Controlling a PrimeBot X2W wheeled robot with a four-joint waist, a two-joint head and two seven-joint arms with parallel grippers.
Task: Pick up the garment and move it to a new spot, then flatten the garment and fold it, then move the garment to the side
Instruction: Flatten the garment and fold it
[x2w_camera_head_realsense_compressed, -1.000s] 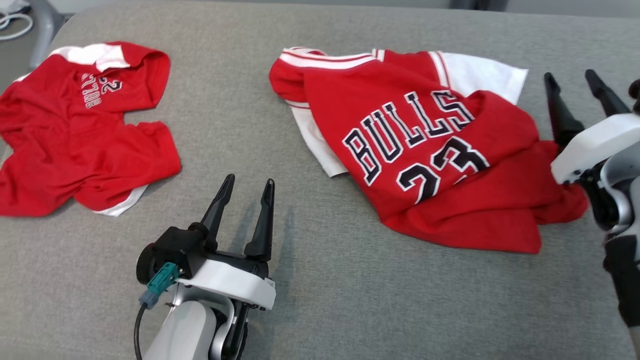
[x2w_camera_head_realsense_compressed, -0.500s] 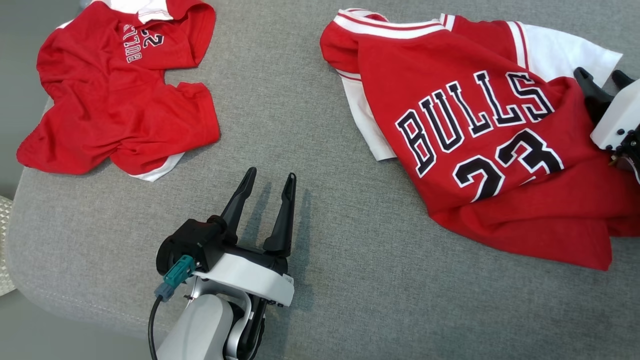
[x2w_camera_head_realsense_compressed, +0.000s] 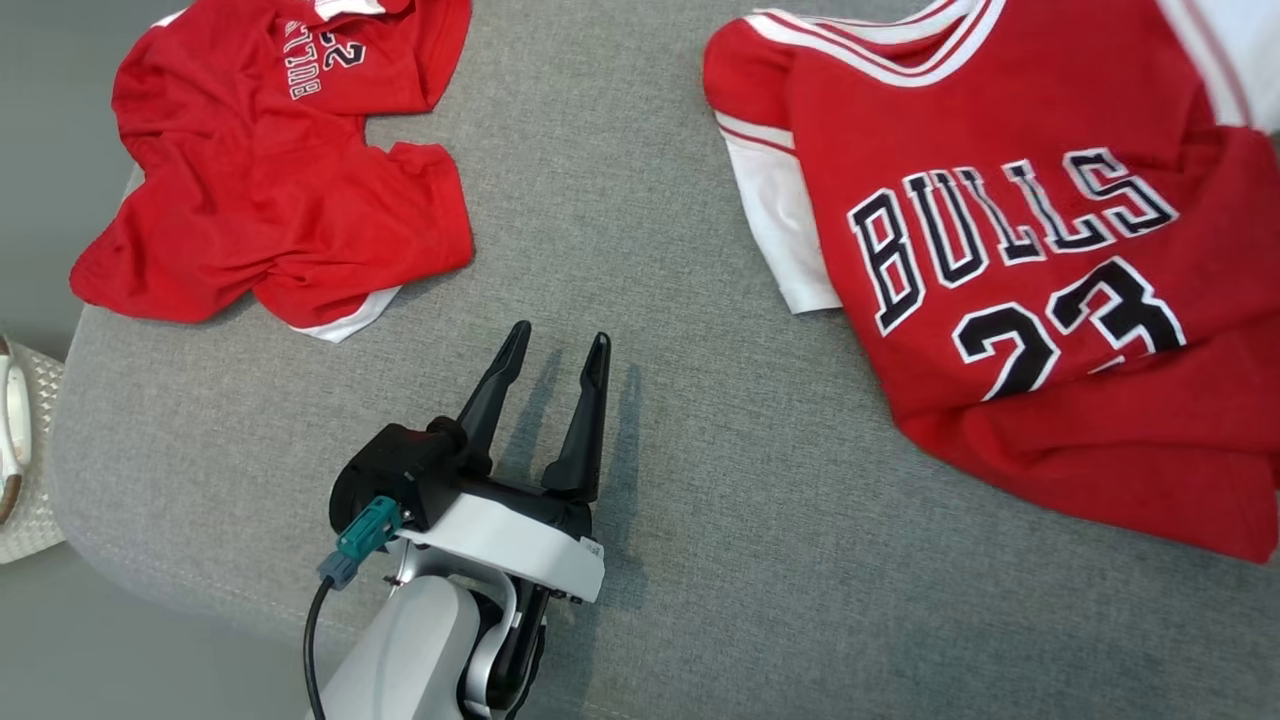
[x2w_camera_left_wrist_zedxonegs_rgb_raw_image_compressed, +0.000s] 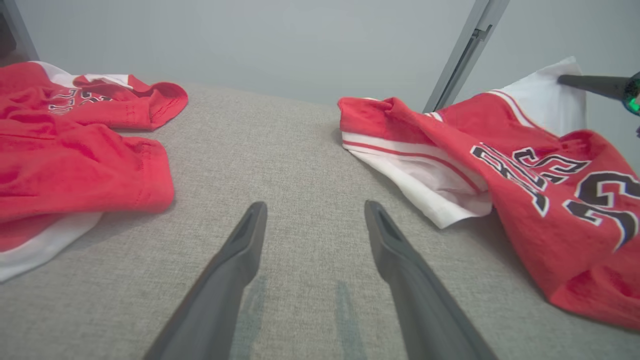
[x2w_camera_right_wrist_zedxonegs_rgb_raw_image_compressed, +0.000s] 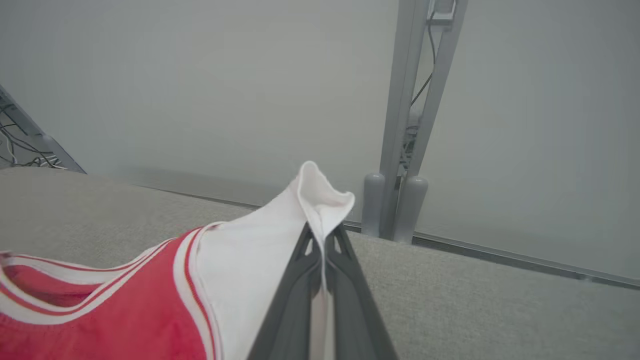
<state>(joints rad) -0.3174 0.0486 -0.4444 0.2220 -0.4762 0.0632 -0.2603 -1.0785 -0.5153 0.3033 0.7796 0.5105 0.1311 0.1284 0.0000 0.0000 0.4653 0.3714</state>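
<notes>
Head view showed the grey desk (x2w_camera_head_realsense_compressed: 650, 250) with the jersey (x2w_camera_head_realsense_compressed: 1000, 330) rumpled on its right side and a smaller red shirt (x2w_camera_head_realsense_compressed: 270, 180) well apart on its left. The left claw (x2w_camera_head_realsense_compressed: 560, 335) stood open over bare desk between them. The right claw (x2w_camera_right_wrist_zedxonegs_rgb_raw_image_compressed: 324, 231) was pinched shut on the jersey's white corner.

Left end effector (x2w_camera_head_realsense_compressed: 560, 332): 2 long dark fingers (x2w_camera_head_realsense_compressed: 581, 420), white housing (x2w_camera_head_realsense_compressed: 510, 545), teal connector (x2w_camera_head_realsense_compressed: 362, 530), black cable (x2w_camera_head_realsense_compressed: 311, 640).
</notes>
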